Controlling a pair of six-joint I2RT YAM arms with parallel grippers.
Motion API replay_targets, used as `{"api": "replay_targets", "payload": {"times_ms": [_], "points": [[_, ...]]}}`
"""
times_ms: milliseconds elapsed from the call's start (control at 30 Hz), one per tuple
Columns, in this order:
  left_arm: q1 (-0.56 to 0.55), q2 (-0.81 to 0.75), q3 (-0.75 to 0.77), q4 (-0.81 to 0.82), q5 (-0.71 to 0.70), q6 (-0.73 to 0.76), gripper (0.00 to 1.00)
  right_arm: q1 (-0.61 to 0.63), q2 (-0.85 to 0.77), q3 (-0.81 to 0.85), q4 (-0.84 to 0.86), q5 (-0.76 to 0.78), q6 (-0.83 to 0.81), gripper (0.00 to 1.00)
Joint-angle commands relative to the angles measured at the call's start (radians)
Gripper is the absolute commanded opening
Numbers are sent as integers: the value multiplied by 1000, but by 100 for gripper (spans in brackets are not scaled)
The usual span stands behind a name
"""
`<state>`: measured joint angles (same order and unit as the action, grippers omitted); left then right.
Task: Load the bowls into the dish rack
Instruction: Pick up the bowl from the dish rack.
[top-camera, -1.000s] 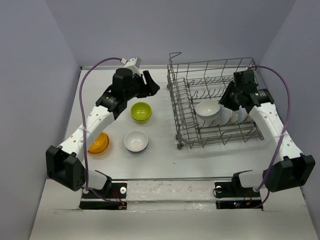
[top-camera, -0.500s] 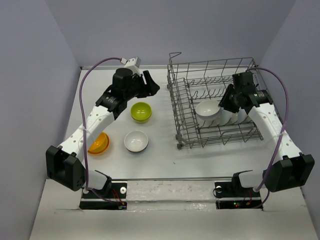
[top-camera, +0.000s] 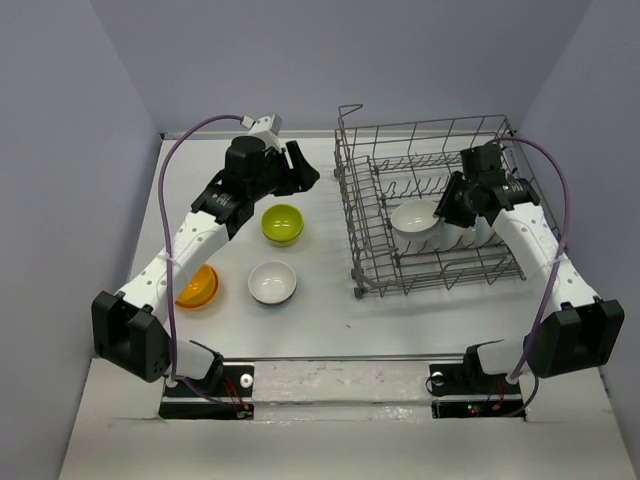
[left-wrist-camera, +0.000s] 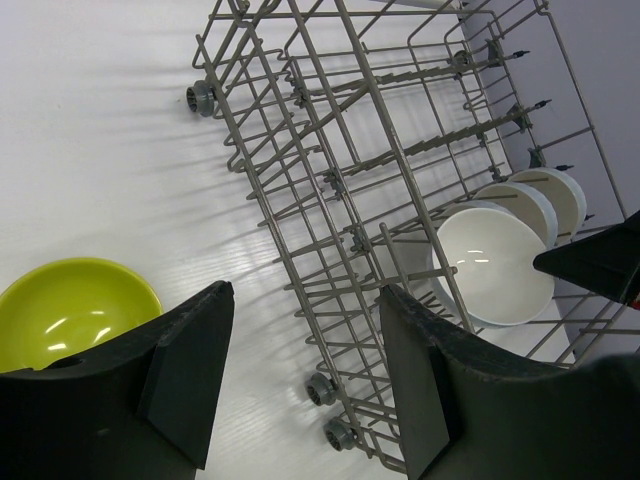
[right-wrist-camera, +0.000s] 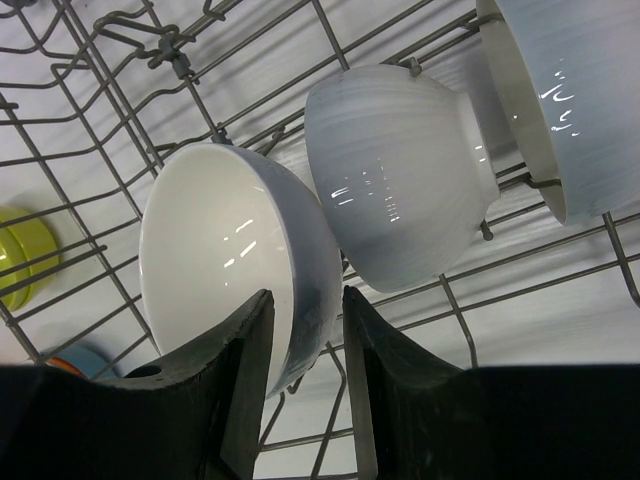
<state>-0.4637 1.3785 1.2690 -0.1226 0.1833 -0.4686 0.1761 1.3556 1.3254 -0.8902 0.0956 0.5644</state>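
The grey wire dish rack (top-camera: 372, 262) stands at the right. My right gripper (top-camera: 448, 206) reaches into it, part open over the wall of a white bowl (right-wrist-camera: 215, 240) that stands on edge among the tines, one finger inside and one outside. Three more white bowls (right-wrist-camera: 400, 180) (right-wrist-camera: 580, 90) stand on edge behind it. On the table to the left lie a lime green bowl (top-camera: 282, 222), a white bowl (top-camera: 272, 282) and an orange bowl (top-camera: 198, 288), partly under my left arm. My left gripper (top-camera: 305, 170) hovers open and empty beyond the lime bowl (left-wrist-camera: 75, 305).
The rack's small wheels (left-wrist-camera: 203, 97) stick out along its left side, near my left gripper. Grey walls close the table in on the left, back and right. Purple cables loop over both arms.
My right gripper has edged slightly left and farther into the rack, still at the white bowl. The left arm and the bowls on the table have not moved.
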Motion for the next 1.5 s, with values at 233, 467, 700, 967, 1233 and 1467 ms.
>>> {"api": "replay_targets", "payload": {"times_ms": [233, 467, 700, 967, 1233, 1467], "points": [[-6, -21, -14, 44, 8, 12, 69, -4, 20, 28, 0, -7, -34, 40], [-4, -19, -13, 44, 10, 12, 69, -4, 28, 35, -3, -10, -40, 33], [-6, -22, -13, 43, 10, 12, 69, -4, 33, 37, -4, -19, -41, 15], [-4, -33, -13, 41, 10, 10, 69, -4, 34, 69, -27, -25, -41, 1], [-6, -47, -14, 40, 13, 8, 69, 14, 54, 300, -102, 28, -63, 1], [-6, -53, -16, 34, 5, 10, 69, 161, 167, 543, -222, 333, -112, 1]]}}
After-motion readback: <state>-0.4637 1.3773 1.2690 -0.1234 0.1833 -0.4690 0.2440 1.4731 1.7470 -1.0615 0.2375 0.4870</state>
